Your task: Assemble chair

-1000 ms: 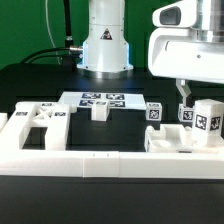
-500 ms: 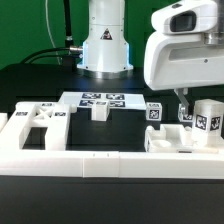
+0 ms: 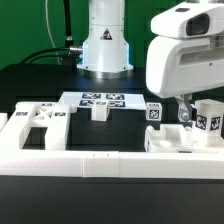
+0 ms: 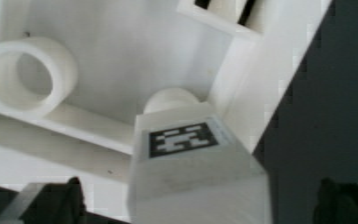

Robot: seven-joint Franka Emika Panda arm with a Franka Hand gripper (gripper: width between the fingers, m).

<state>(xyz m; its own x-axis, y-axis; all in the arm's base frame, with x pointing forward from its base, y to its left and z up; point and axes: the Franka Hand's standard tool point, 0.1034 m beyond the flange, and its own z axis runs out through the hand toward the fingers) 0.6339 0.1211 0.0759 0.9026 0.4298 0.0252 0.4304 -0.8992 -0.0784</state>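
Observation:
The chair lies in loose glossy white parts. The X-braced seat [image 3: 35, 121] is at the exterior view's left, with a small block [image 3: 99, 111] at the middle. A tagged block [image 3: 153, 112], a tall tagged piece [image 3: 208, 116] and a low slotted part [image 3: 172, 140] are at the right. My gripper [image 3: 186, 112] hangs over the right-hand parts. In the wrist view my gripper [image 4: 197, 208] is open. Its dark fingertips [image 4: 51, 205] stand on either side of a white tagged piece [image 4: 190, 150], with a gap on each side. A white part with a round hole [image 4: 34, 75] lies beyond it.
The marker board [image 3: 100, 99] lies flat behind the small block. The long low white border wall [image 3: 60, 160] runs along the front. The arm's base [image 3: 105, 45] stands at the back, with black cables beside it.
The hand has come lower and a little toward the exterior view's left, over the right-hand parts, and now hides more of them. The chair parts have not moved.

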